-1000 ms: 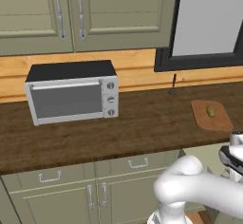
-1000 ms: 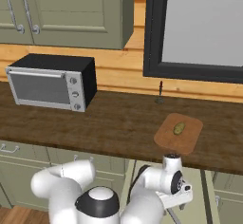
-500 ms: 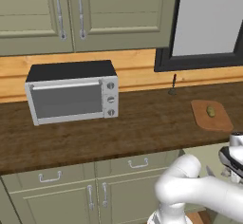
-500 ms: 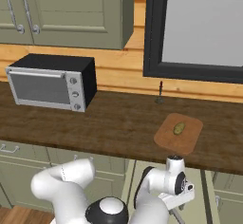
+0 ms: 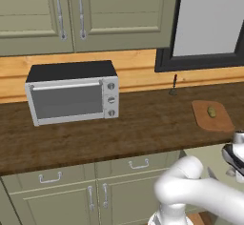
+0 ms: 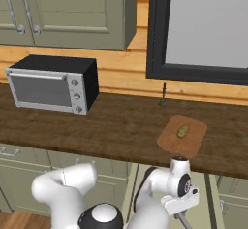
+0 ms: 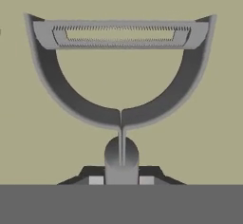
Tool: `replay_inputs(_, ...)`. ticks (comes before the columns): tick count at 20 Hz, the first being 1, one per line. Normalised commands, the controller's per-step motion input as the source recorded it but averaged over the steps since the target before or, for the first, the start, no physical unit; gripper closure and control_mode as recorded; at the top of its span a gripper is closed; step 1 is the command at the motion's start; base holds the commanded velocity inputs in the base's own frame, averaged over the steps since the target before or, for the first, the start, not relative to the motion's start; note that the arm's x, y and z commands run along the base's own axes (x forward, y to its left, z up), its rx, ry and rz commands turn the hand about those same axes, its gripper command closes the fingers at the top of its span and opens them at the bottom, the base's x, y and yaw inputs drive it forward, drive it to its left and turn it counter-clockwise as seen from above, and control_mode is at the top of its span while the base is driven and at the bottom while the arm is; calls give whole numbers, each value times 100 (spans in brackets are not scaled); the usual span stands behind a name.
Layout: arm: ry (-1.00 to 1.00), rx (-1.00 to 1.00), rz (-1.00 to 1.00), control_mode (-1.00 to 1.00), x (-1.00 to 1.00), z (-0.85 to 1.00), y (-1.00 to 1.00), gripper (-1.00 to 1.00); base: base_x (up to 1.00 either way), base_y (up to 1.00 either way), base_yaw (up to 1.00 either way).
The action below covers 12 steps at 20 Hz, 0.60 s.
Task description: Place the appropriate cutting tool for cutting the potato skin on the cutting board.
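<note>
The peeler (image 7: 71,97), light grey with a Y-shaped head and slotted blade, stands straight out of my gripper (image 7: 121,180), which is shut on its handle against a plain olive background. In the base views my gripper (image 6: 180,207) hangs low in front of the cabinets, below the counter's front edge, with the peeler (image 6: 183,220) pointing down. Above it on the counter lies the light-brown cutting board (image 6: 170,139), and the small yellowish potato (image 6: 182,131) rests on it. In the left base view the board (image 5: 202,112), the potato (image 5: 211,111) and my gripper (image 5: 235,156) sit at the right.
A silver toaster oven (image 5: 71,95) stands at the left of the dark wooden counter (image 5: 143,124). A slim object (image 5: 174,83) stands upright by the back wall under the dark-framed window (image 6: 203,29). Cabinet doors and drawers run below the counter.
The arm's lower links have swung a little near the base. The hand with the peeler has barely shifted below the counter edge.
</note>
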Motion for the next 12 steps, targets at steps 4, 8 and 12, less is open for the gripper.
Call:
replay_inputs(4,-5,0,0,-100,-64,97,23,100,0,0,0)
replay_inputs(8,-2,0,0,-100,-69,94,57,100,0,0,0)
replay_inputs(12,-4,0,0,-100,-39,100,42,100,0,0,0)
